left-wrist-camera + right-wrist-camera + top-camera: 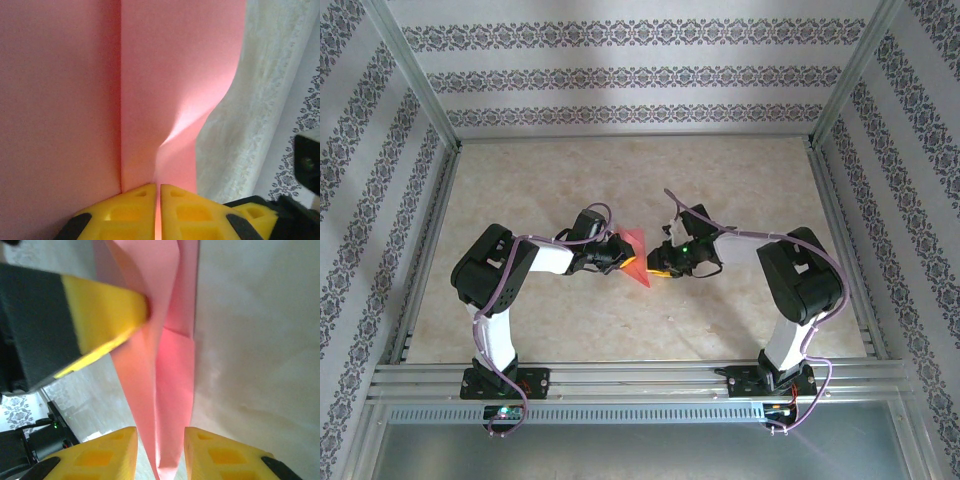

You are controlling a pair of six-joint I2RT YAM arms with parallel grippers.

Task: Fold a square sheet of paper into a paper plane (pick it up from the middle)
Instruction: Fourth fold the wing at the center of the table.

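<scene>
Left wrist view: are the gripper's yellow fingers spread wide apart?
No, the left gripper is shut, its fingers pinching the pink paper between them.

Left gripper [158,189] fingers [125,215] pinched shut on pink paper [60,100]; vertical crease up sheet; pale table [260,100] at right.

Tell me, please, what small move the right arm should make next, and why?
Probably bring the right pincer a little further onto the pink paper and close it there. Its jaws stand apart on either side of the paper's narrow folded end without pinching it, while the left pincer is shut on the paper and carries it, so closing the right jaws should pinch the folded end.
</scene>
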